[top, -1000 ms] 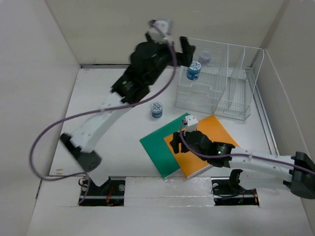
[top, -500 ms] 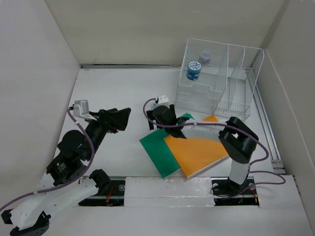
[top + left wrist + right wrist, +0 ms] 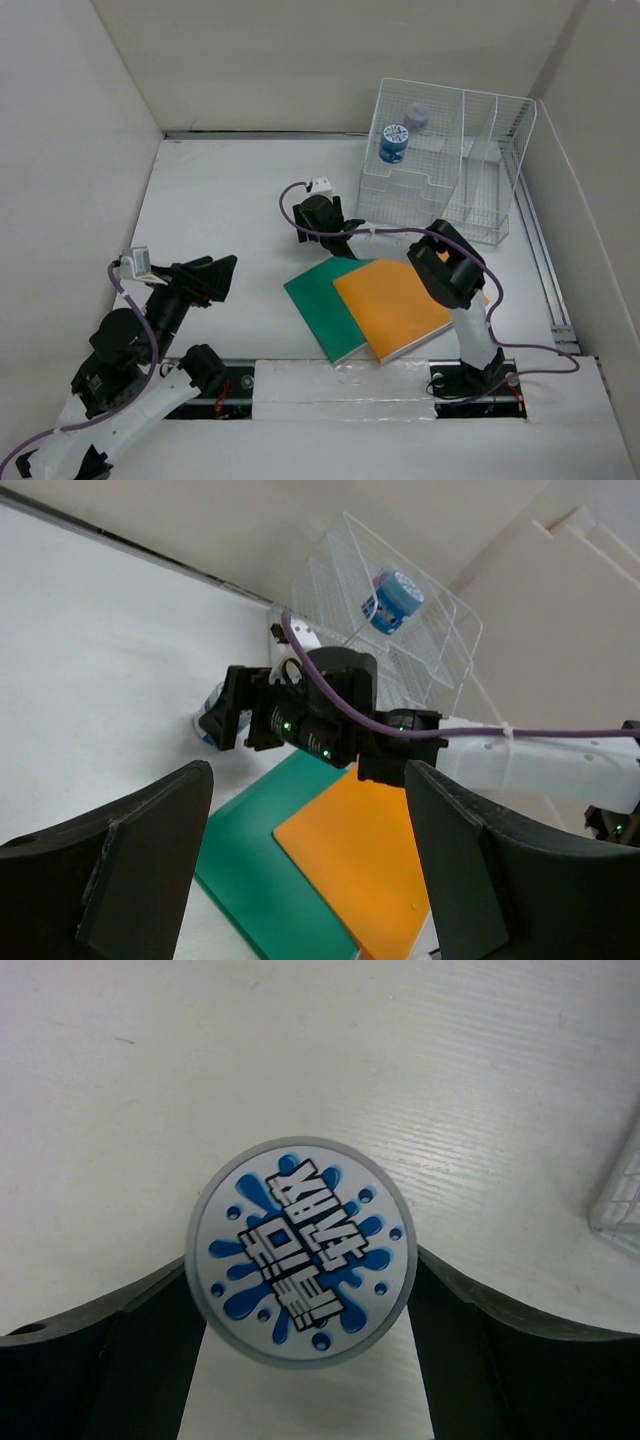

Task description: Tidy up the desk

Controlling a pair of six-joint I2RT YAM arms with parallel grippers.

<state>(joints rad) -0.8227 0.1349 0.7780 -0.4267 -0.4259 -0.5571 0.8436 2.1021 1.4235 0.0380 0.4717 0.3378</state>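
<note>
Matte white desk (image 3: 220, 200) (flat, wide); left pincer (image 3: 308, 780) spread; right pincer (image 3: 303, 1268) straddles blue-lidded tub (image 3: 300, 1215), grip unclear.

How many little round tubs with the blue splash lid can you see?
2. One tub is in the wire rack; another tub sits on the desk, flanked by the right gripper. A paler tub behind the racked one may match.

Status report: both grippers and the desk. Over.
Left gripper open, empty. Right gripper straddles the blue-splash tub on the desk, grip unconfirmed. Green book and orange book lie just nearer, clear of the tub.
</note>
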